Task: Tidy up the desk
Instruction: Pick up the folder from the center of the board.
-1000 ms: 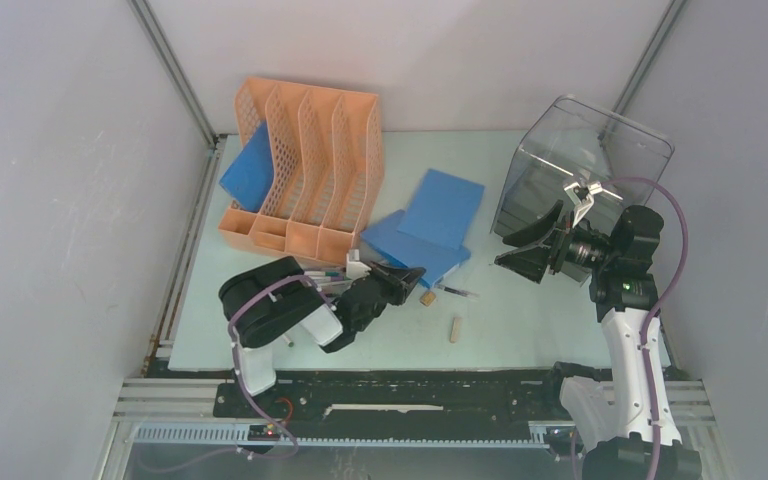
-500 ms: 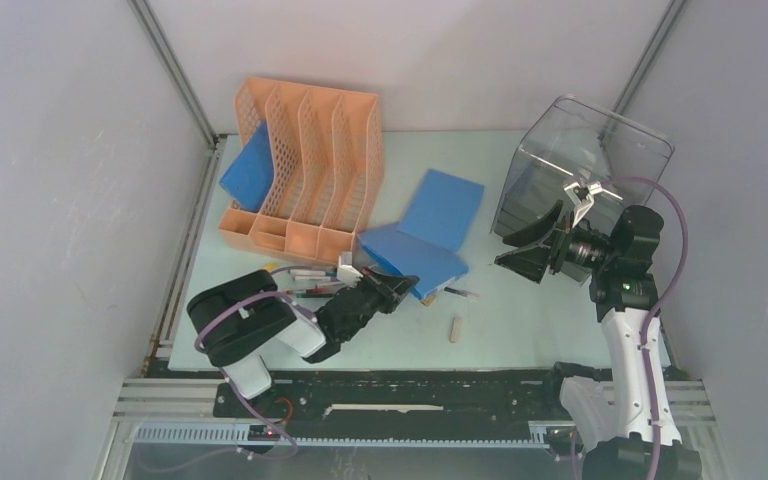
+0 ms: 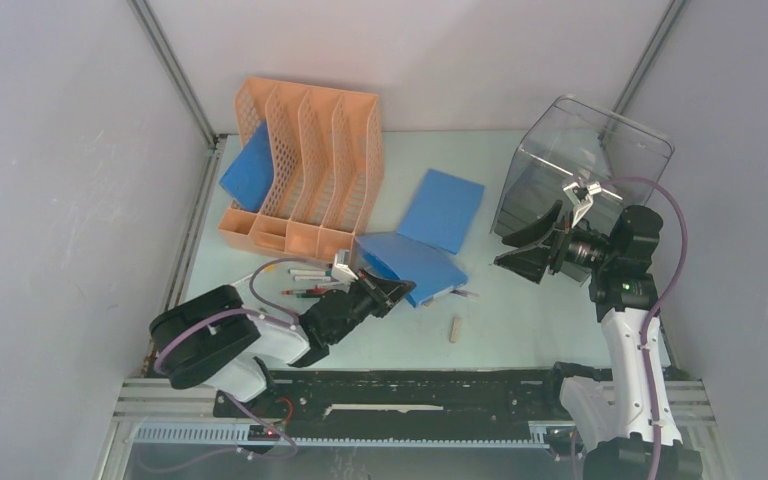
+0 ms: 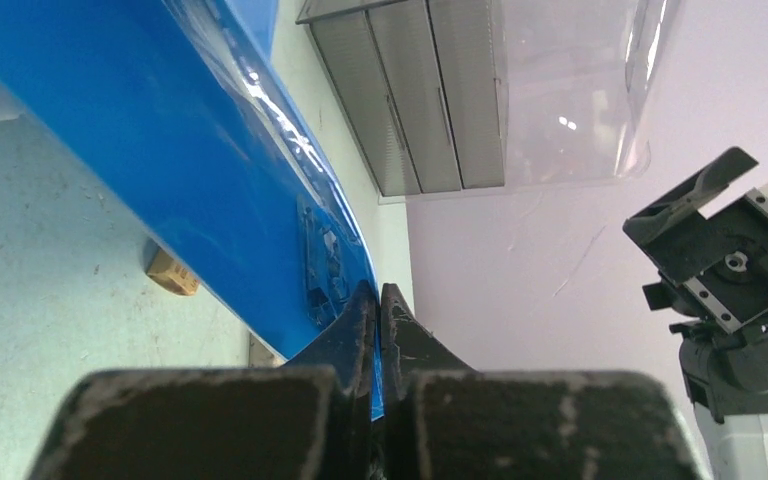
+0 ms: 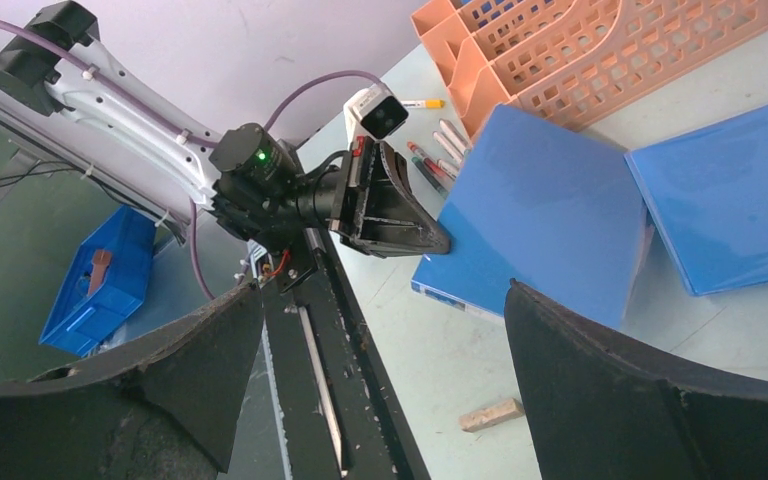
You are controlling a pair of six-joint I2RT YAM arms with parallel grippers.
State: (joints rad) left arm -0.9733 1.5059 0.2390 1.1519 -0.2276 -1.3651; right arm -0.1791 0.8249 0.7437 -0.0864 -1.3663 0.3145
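On the pale mint-green matte tabletop [image 3: 520,330] little looks sorted: one flat blue folder [image 3: 250,170] stands in the orange perforated file rack [image 3: 305,170], the left gripper [image 3: 400,291] pinches a second blue folder [image 3: 405,262] by its corner, a third folder [image 3: 442,208] and pens [image 3: 305,285] lie loose, and the right gripper [image 3: 505,250] hangs wide open.

The pale mint-green desk [image 3: 530,318] lies flat, smooth and matte.

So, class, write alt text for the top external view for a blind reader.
The left hand is shut on the corner of a blue folder on the pale green desk. The right hand hangs open before a clear drawer box; an orange file rack stands back left.
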